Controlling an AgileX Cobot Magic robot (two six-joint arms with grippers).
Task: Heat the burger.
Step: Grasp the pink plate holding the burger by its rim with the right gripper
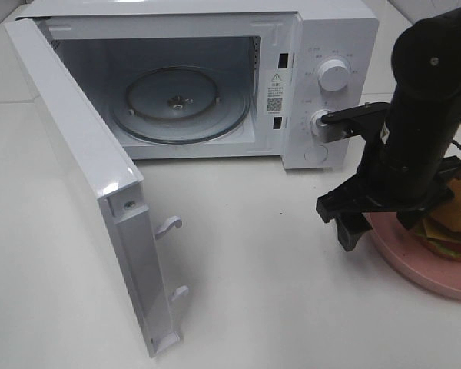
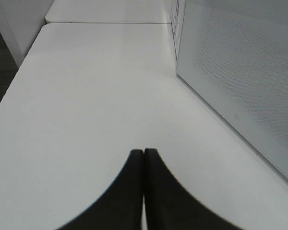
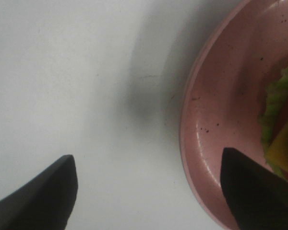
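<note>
Burger (image 1: 451, 219) position is read first from the high view: it is seated on the pink plate (image 1: 415, 269), with the right fingers (image 1: 352, 233) hung at the plate's rim.

In the left wrist view the left fingers (image 2: 134, 191) are seen pressed together over bare desk (image 2: 96, 96); no plate is shown there, so the right arm is judged nearer.

In the right wrist view the right fingers (image 3: 254, 187) are spread wide, one over the plate (image 3: 216, 120), one outside its rim. The burger (image 3: 278, 120) lies beyond the plate-side finger, not between them, so a shift toward the plate's middle is judged necessary.

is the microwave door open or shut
Open. The door swings out to the left, baring the empty turntable inside the microwave.
</note>
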